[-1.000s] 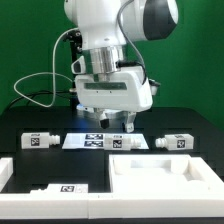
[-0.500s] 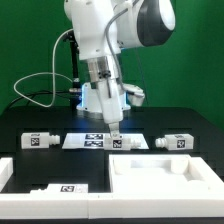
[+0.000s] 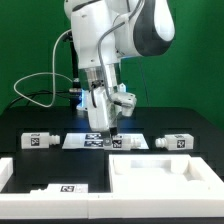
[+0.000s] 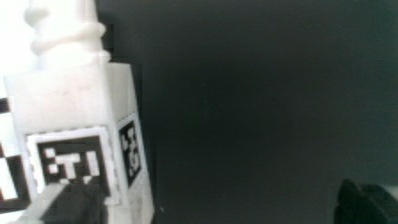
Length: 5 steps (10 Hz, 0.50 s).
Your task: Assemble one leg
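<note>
- Gripper (image 3: 110, 128) hangs low in the middle of the exterior view, just over the marker board (image 3: 93, 141). In the wrist view its fingers (image 4: 68, 205) stand wide apart with part of the leg and dark table between them, so it is released and grasps nothing.
- Arm (image 3: 105, 45) fills the upper middle of the exterior view and bends steeply down. I judge the wrist is angled so the jaws can straddle a leg across its width.
- White panel (image 3: 165, 178) lies in the exterior view's lower right, recess upward, probably parked there until a leg is ready to go into it.
- Marker board lies flat at centre, directly below the gripper, and serves as a fixed reference.
- Leg (image 4: 80, 110), the task's thing, shows close up in the wrist view. It is a square white post with a tag and a ridged end, lying on the table. One finger crosses in front of its tag, but I cannot tell whether they touch; in the exterior view this leg lies at the marker board, under the gripper.
- Left leg (image 3: 40, 140) and right leg (image 3: 175, 143) lie on either side of the marker board, well apart from the gripper, spread so each can be reached alone.
- Another leg rests at the exterior view's lower left, out of the way.
- Table (image 3: 140, 125) is matte black, so the white parts stand out.
- Green backdrop (image 3: 30, 40) closes the room behind, with a grey cable (image 3: 30, 85) looping at the exterior view's left.
</note>
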Available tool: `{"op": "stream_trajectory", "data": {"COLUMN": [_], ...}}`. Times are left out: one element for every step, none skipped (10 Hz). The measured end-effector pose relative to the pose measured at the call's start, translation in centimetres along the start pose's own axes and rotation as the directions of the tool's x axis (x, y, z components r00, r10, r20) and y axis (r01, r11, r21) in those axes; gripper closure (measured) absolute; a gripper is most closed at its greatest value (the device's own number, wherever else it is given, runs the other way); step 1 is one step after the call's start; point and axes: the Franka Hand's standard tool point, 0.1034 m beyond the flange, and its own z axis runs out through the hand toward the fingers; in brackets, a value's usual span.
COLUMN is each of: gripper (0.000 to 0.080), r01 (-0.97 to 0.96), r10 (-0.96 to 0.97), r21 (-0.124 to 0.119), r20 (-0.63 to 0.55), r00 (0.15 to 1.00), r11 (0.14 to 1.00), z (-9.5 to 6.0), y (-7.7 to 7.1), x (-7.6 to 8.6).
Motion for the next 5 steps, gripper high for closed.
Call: {"op": "stream_trajectory", "data": {"gripper": [0.0151, 0.0151, 0.0151, 0.0151, 0.0151], "r01": [-0.02, -0.017, -0.028, -0.032, -0.038], "r10": [0.02, 0.017, 0.028, 0.032, 0.038], "r21": [-0.01, -0.026, -0.036, -0.042, -0.05], "r20": [0.006, 0.005, 0.004, 0.003, 0.002], "r00": [1.0, 1.0, 1.0, 0.999, 0.999], "r11": [1.0, 1.0, 0.999, 0.999, 0.998], "z": [0.1, 0.4, 0.6, 0.7, 0.9], "y": [1.1, 2.1, 2.9, 3.4, 4.0], "x": [0.0, 0.0, 0.1, 0.1, 0.0]}}
